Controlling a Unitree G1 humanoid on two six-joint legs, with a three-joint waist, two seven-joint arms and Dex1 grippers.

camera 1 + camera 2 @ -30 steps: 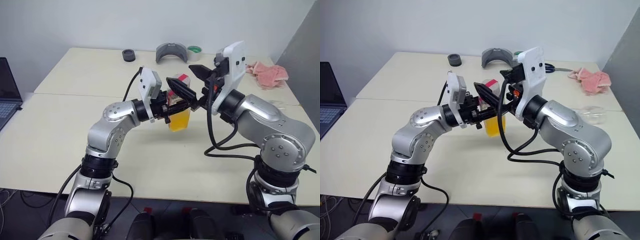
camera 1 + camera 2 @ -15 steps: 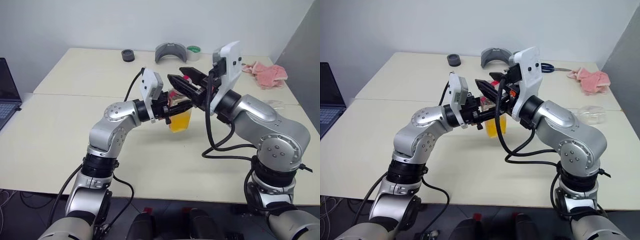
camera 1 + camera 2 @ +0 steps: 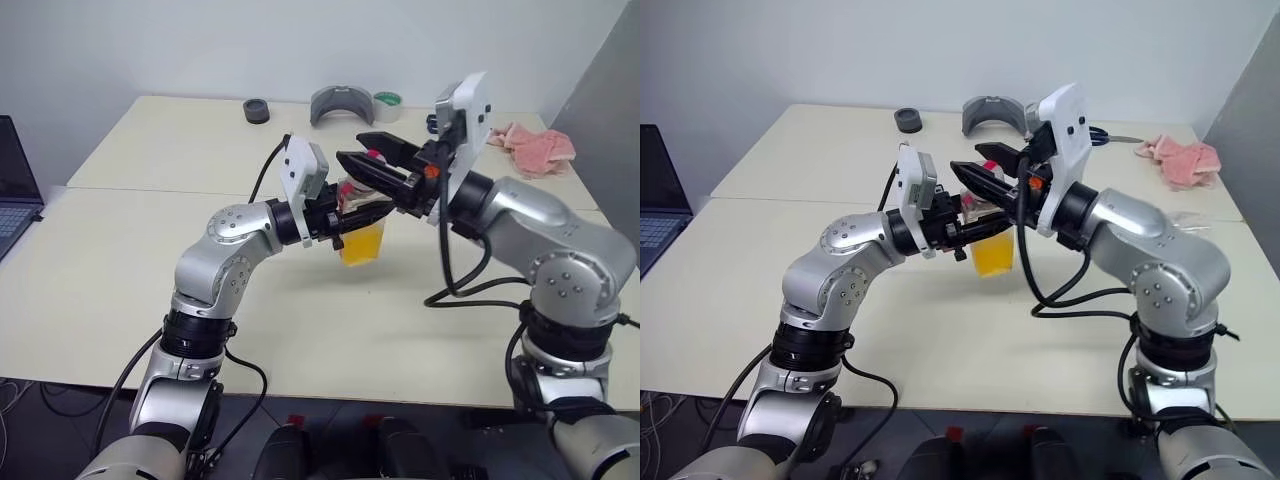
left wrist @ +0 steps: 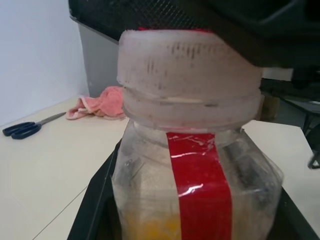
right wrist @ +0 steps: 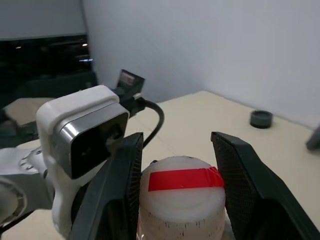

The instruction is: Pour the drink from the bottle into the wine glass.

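Observation:
The bottle (image 3: 360,232) hangs upright above the middle of the table (image 3: 150,260), with the orange drink (image 3: 994,256) filling its lower part. My left gripper (image 3: 343,214) reaches in from the left and is shut on the bottle's clear body (image 4: 195,170). From the right comes my right gripper (image 3: 362,154), with its two black fingers (image 5: 125,190) closed against the sides of the red-striped white cap (image 5: 182,200). A clear glassy shape (image 3: 1192,216) lies on the table behind my right forearm; I cannot tell whether it is the wine glass.
At the back of the table are a black round piece (image 3: 257,110), a grey curved part (image 3: 341,104), a tape roll (image 3: 388,103), scissors (image 3: 1108,134) and a pink cloth (image 3: 535,145). A laptop (image 3: 15,185) stands at the far left.
My right gripper, open beside the bottle a second ago, has closed its fingers around the cap. The right elbow has swung outward. The left arm and the bottle have stayed put.

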